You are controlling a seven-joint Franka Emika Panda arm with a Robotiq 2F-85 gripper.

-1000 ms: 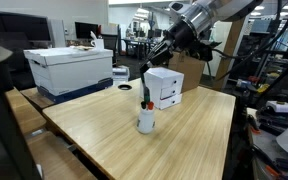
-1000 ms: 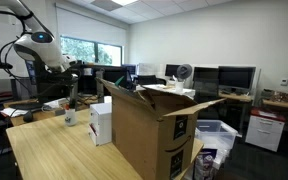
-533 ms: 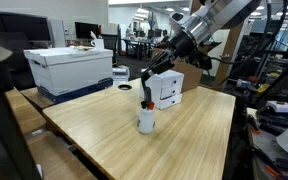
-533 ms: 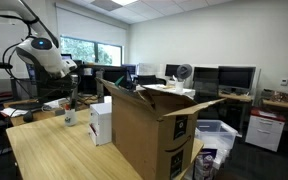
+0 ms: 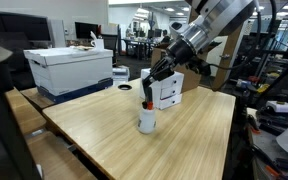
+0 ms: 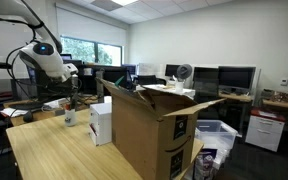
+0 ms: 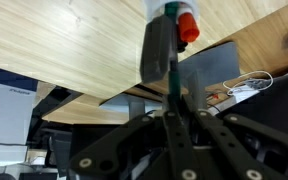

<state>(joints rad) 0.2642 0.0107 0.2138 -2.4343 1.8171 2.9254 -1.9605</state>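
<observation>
In an exterior view, at centre frame, a dark marker [image 5: 147,98] is being pinched in the nearly closed jaws of the gripper [image 5: 150,82], directly above the white cup [image 5: 146,122]. It is best being guided upright, clear of the red-capped marker [image 7: 187,25].

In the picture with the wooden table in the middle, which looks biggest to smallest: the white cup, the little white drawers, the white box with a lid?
In an exterior view:
1. white box with a lid
2. little white drawers
3. white cup
The cup stands nearest the camera yet looks smallest.
</observation>
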